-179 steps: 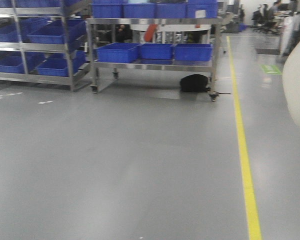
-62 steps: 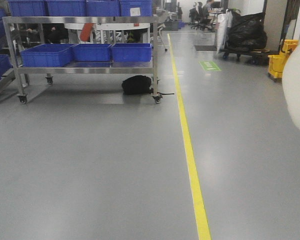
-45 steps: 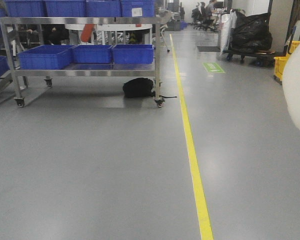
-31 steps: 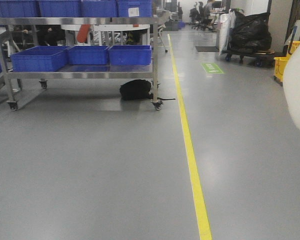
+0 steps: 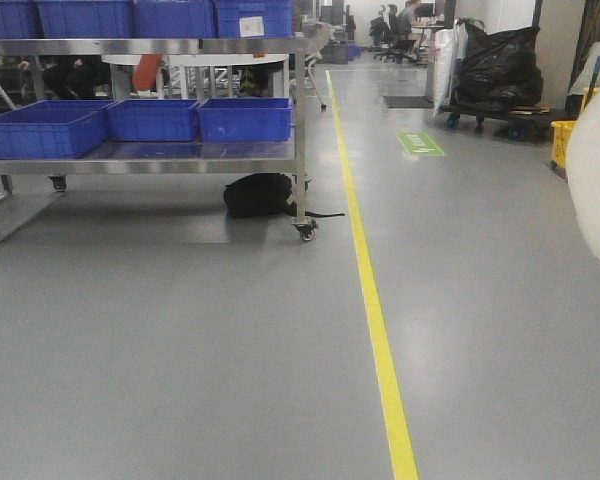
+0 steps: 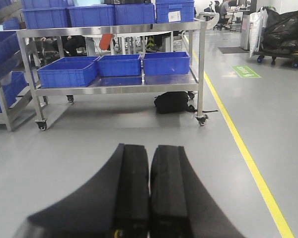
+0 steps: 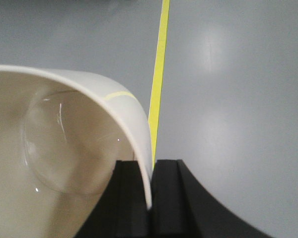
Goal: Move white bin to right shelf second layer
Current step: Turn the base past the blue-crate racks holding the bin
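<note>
The white bin (image 7: 64,148) is a glossy cream-white tub held in the air above the grey floor. My right gripper (image 7: 150,171) is shut on its rim, one finger inside the wall and one outside. The bin's rounded side shows at the right edge of the front view (image 5: 595,180). My left gripper (image 6: 149,163) is shut and empty, held above the floor and pointing at the steel shelf cart (image 6: 199,64). That cart (image 5: 300,100) stands at the left of the front view, with blue crates (image 5: 245,118) on its lower layer and more on top.
A yellow floor line (image 5: 365,270) runs away just right of the cart. A black bag (image 5: 257,195) lies under the cart by its right wheel. Another blue-crate rack (image 6: 5,84) stands further left. A trolley with black sacks (image 5: 495,75) and a yellow bucket (image 5: 562,140) stand far right.
The view has swung right and then moved forward: the cart slid left and looks nearer and larger, and the yellow line now runs near the middle. The bin stays in my right gripper.
</note>
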Robot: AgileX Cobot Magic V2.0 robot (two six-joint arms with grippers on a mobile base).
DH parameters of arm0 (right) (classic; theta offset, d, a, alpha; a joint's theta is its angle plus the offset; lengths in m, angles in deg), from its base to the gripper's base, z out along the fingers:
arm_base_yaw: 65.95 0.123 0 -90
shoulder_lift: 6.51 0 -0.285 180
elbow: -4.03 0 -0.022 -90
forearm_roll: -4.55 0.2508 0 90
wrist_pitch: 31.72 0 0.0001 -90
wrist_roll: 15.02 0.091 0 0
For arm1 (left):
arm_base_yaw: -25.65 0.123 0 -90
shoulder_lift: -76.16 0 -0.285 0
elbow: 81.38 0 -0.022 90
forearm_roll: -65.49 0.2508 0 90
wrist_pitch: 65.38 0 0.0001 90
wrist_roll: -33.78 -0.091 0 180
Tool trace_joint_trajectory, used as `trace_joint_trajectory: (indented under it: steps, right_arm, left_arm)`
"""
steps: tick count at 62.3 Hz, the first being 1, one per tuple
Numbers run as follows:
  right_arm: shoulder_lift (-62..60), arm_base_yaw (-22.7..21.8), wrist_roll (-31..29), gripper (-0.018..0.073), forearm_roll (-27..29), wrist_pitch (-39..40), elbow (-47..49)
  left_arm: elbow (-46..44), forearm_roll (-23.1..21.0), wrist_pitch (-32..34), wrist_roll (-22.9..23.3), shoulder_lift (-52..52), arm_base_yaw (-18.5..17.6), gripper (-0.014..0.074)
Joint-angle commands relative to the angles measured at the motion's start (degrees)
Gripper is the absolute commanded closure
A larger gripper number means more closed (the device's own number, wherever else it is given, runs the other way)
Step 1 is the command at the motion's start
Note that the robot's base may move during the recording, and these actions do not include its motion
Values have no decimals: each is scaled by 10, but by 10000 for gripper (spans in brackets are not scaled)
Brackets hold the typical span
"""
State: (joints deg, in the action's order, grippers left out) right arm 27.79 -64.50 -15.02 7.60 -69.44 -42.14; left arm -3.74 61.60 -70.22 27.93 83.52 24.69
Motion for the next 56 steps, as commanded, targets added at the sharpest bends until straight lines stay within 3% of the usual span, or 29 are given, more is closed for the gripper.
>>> trace_joint_trajectory:
  steps: [1, 56]
  right_arm:
    - [2, -2, 0, 532, 2, 53, 18]
    - [2, -2, 0, 532, 2, 53, 18]
  left_arm:
    - [21, -3, 48, 1, -8, -2, 512]
    - [21, -3, 48, 1, -8, -2, 512]
